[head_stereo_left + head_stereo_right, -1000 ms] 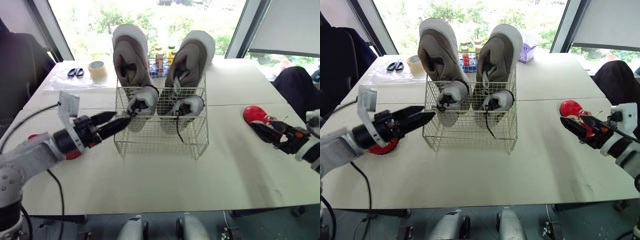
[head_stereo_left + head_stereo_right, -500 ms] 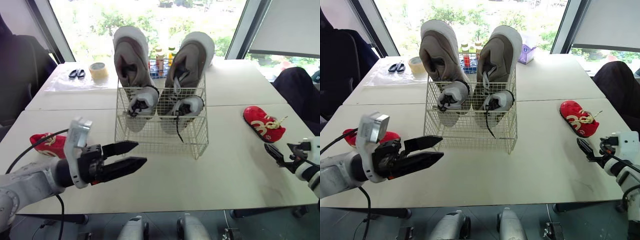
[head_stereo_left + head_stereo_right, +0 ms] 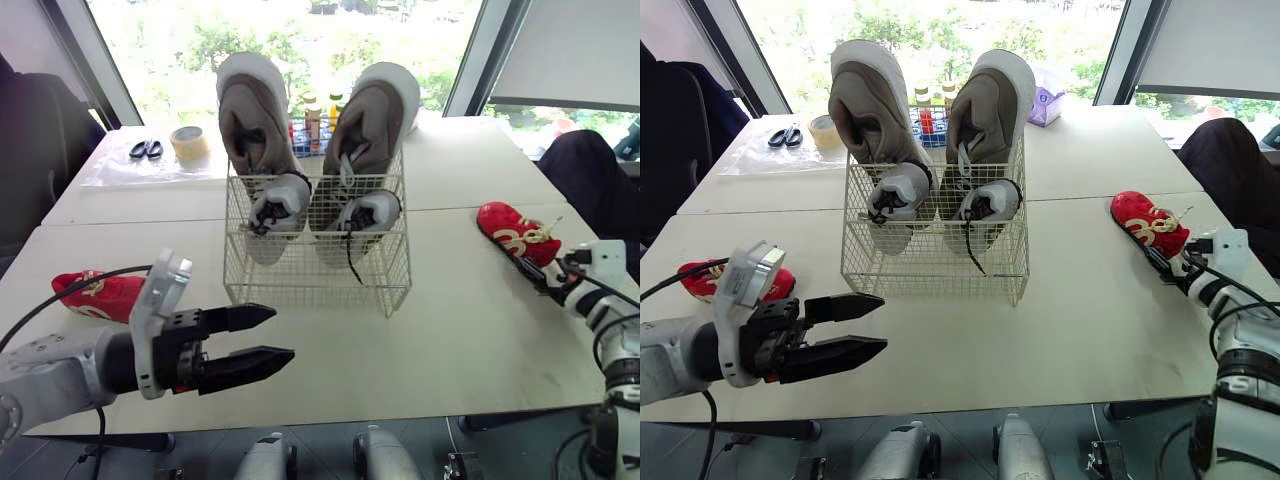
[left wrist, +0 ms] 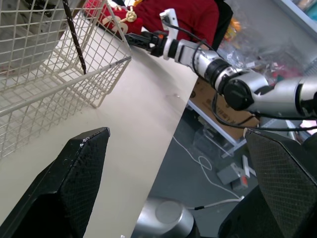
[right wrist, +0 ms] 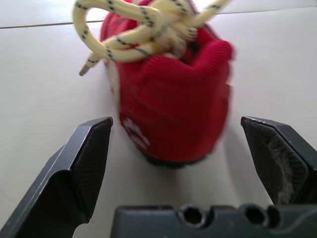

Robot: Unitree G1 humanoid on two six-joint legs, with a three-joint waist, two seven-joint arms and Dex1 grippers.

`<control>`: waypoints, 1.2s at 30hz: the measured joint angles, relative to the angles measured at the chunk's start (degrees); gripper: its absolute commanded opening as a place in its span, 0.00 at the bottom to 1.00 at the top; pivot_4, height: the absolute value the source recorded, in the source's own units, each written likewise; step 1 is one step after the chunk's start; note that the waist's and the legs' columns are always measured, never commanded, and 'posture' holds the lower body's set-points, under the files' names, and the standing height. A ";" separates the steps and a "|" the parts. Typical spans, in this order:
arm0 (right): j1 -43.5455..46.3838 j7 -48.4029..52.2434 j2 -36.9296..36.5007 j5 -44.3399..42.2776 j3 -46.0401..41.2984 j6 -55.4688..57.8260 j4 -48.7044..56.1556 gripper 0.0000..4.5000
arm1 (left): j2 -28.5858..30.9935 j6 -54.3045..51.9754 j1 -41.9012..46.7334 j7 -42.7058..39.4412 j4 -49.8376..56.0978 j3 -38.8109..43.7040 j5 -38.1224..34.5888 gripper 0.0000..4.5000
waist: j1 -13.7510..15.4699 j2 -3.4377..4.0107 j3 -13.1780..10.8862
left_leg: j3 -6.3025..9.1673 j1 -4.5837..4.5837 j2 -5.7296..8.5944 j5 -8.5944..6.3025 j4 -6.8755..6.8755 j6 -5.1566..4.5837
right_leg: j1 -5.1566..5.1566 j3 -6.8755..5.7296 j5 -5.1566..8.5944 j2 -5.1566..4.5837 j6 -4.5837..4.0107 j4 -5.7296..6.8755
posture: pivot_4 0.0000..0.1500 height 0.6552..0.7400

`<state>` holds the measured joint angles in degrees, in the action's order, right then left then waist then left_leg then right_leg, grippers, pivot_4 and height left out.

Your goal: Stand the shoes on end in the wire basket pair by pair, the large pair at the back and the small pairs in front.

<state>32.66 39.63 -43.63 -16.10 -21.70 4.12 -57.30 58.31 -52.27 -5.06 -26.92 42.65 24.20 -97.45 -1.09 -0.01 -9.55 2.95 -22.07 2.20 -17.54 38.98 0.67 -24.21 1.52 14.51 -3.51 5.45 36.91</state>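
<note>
Standing on a white surface is a white wire basket that holds two pairs of shoes on end. A large pair of taupe sneakers with white soles is at the back, toes up and rising well above the rim. A small pair of grey shoes with black laces stands in front of them, inside the basket, and one black lace hangs down the front wire.

A small red shoe with yellow laces lies on its sole on the surface, well to the right of the basket. The right claw is spread wide at this shoe's heel, with one black finger on either side and a gap between each finger and the shoe.

A second small red shoe lies on the surface to the left of the basket, near the left edge. The left claw hovers over the surface in front of the basket's left corner. Its fingers are spread and hold nothing.

Behind the basket are black-handled scissors, a roll of tan tape and some small bottles.
</note>
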 measured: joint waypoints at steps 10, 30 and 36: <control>3.46 3.02 0.08 1.41 1.25 -5.23 -6.67 0.38 | 0.17 0.39 -1.27 -0.09 0.16 -0.20 3.99 1.00 | 0.05 0.02 -0.01 | 0.01 -0.01 0.01 0.00 0.00 0.00 | 0.00 0.00 -0.01 -0.01 0.01 0.00 | 1.00 1.00; 20.30 -0.28 -10.29 -12.98 -4.37 7.40 40.06 0.37 | 3.24 -1.40 36.12 5.13 -36.51 -4.83 -8.27 1.00 | -0.06 0.90 -0.70 | 0.12 -0.20 -0.06 0.03 -0.01 0.05 | -0.32 -0.11 -0.07 0.29 0.16 0.19 | 1.00 1.00; 21.23 10.37 -6.73 -20.75 11.75 19.85 63.33 0.37 | -0.27 -8.45 56.08 3.54 -53.89 -7.67 -11.03 1.00 | -0.10 0.32 -0.75 | 0.20 -0.26 -0.04 0.04 0.05 0.07 | -0.37 -0.16 -0.06 0.27 0.18 0.23 | 1.00 1.00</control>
<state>53.88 50.01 -50.37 -36.85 -9.95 23.96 6.02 58.05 -60.72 51.03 -23.37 -11.25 16.53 -108.48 -1.20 0.30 -10.30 3.15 -22.33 2.16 -17.50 39.03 0.74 -24.58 1.36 14.44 -3.24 5.63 37.14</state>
